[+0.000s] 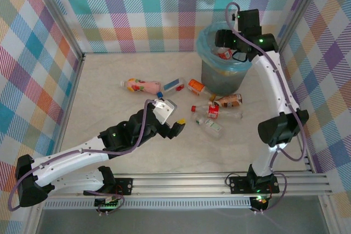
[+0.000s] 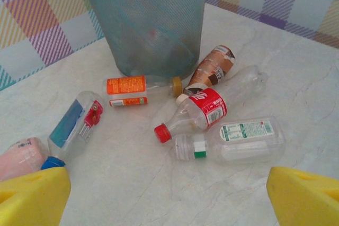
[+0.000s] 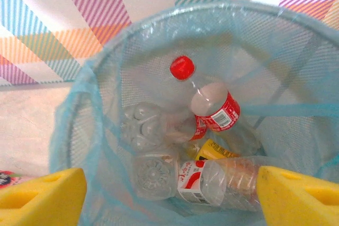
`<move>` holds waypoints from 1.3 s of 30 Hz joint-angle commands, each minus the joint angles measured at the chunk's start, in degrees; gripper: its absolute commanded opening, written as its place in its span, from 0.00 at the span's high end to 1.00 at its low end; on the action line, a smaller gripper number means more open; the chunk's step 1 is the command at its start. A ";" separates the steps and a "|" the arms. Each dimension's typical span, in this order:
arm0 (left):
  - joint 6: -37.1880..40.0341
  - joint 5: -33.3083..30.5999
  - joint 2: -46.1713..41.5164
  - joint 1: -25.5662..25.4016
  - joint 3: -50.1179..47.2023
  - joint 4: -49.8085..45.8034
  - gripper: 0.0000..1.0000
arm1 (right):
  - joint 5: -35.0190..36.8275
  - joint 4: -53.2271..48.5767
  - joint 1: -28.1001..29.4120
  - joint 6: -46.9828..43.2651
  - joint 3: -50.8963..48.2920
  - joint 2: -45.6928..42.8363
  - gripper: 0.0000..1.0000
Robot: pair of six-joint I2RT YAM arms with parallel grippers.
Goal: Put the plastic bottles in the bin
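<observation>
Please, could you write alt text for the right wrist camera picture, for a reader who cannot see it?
Looking down into a bin lined with a light-blue bag, with several clear plastic bottles inside and a red-capped bottle on top. The right hand's yellow fingertips sit wide apart at the bottom corners, holding nothing.

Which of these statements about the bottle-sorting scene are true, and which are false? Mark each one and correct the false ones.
1. The right pincer hangs over the bin. True.
2. The bin holds no bottles. False: several lie inside, among them a red-capped bottle.
3. The left pincer grips a bottle. False: it is open and empty.
4. Several bottles lie on the table beside the bin. True.
</observation>
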 commanded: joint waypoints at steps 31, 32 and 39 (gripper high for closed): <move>52.25 37.40 49.73 6.04 31.24 -9.08 0.14 | -14.81 3.00 -0.18 -7.71 -50.01 -59.02 0.20; 52.43 37.35 51.03 6.34 32.19 -9.44 0.14 | -14.81 3.23 -0.20 -7.98 -50.08 -59.46 0.20; 53.37 35.93 58.53 6.74 37.29 -12.63 0.15 | -14.81 4.70 -0.20 -9.18 -51.61 -60.69 0.19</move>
